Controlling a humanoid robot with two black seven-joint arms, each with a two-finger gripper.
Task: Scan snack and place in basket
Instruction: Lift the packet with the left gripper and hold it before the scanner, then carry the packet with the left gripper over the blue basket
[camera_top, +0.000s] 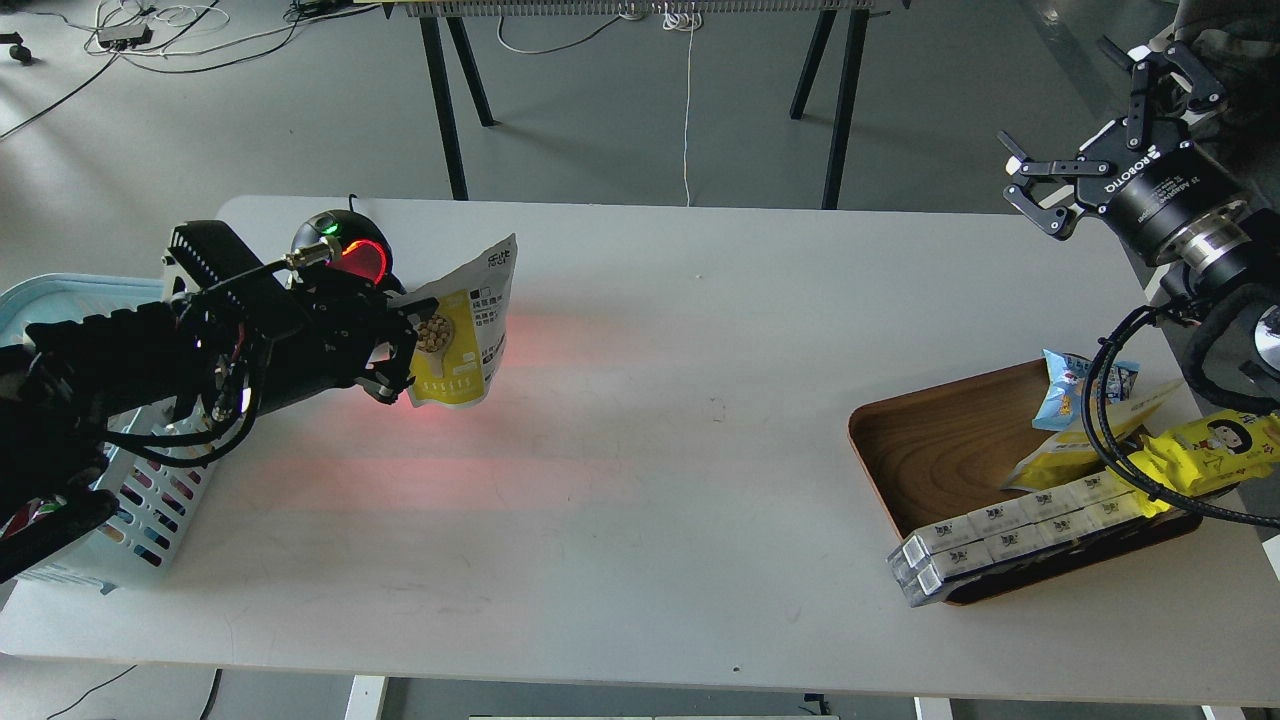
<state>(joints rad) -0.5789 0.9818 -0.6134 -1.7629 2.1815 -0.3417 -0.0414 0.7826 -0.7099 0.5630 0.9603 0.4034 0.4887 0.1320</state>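
My left gripper (400, 345) is shut on the snack (462, 330), a flat pouch with a yellow lower half, white top and a round picture of nuts. It holds the pouch upright above the table, just right of the black scanner (342, 250), whose red light glows. The light blue basket (60, 310) with slotted sides stands at the table's left edge, partly hidden under my left arm. My right gripper (1095, 125) is open and empty, raised high at the far right, above and behind the tray.
A brown wooden tray (930, 440) at the right holds a small blue packet (1070, 385), a bright yellow packet with a cartoon face (1215, 445), another yellow pouch (1060, 460) and a row of white boxes (1000, 535). Red scanner light falls across the white table (650, 450).
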